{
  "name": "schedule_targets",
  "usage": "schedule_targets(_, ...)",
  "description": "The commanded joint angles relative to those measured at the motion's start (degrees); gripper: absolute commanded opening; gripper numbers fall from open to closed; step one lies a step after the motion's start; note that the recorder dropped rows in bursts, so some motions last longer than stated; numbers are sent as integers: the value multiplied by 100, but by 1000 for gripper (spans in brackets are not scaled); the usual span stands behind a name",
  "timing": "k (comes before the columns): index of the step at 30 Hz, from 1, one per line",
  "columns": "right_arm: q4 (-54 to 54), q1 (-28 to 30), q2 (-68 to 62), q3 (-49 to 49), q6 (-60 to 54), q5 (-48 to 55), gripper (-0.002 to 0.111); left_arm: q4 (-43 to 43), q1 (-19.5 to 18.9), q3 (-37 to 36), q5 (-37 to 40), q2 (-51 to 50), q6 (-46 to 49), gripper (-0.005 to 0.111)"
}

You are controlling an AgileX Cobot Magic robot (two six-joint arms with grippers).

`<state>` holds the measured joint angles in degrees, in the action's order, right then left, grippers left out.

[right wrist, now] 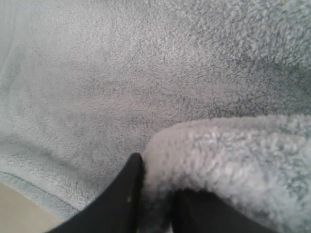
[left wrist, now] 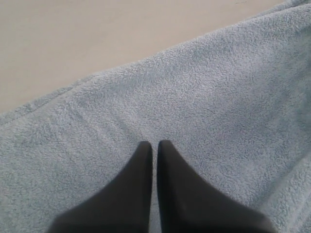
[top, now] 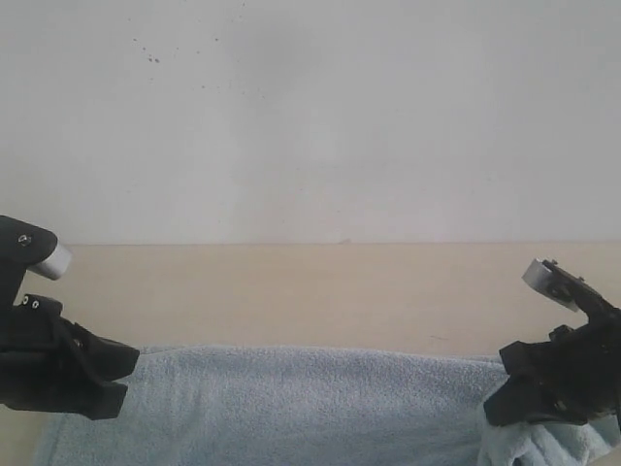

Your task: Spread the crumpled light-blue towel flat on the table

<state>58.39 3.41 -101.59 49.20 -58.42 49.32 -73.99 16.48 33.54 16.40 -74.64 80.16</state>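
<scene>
The light-blue towel [top: 301, 408] lies in a broad band along the near part of the beige table [top: 291, 291]. Its far edge runs fairly straight, and its right end is bunched. At the towel's left end my left gripper [top: 121, 374] is shut. In the left wrist view its fingers [left wrist: 154, 143] stand almost together over flat terry cloth [left wrist: 194, 87], with nothing bunched between them. My right gripper [top: 497, 406] is at the right end, slightly open at a raised fold of towel [right wrist: 228, 155] that drapes over one finger [right wrist: 155, 174].
A white-grey wall [top: 310, 116] rises behind the table's far edge. Bare tabletop [left wrist: 73, 39] stretches beyond the towel's far edge. A strip of table [right wrist: 9, 213] shows beside the towel's hem in the right wrist view.
</scene>
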Motion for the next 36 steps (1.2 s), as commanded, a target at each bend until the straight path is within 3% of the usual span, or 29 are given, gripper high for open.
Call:
schedule_targets(1,97,-1,-46,38,-73,-78,57,-52,6,-18,116,40,38,4)
schedule_targets(5,252,-1,-46,38,-47,-432,104,-52,6,-18,85,40,38,4)
schedule_targets(12,727,-1,5,475,46,682,105,-52,6,-18,113,40,38,4)
schedule_targets(15,703,-1,225,1285,46,2064,105,-52,6,-18,113,40,38,4)
schedule_targets(23,268,-1,548,1599,385,2064,105,-181,6,-18,139,40,38,4)
schedule_targets(28,-237,-182,413,959,653,1620,105,-181,6,-18,139,40,38,4)
schedule_targets(31,-747,-775,244,859,716,1403,96,-181,6,-18,160,40,38,4)
schedule_targets(36,-2503,-1978,152,859,1609,484,44,-181,6,-18,198,40,38,4)
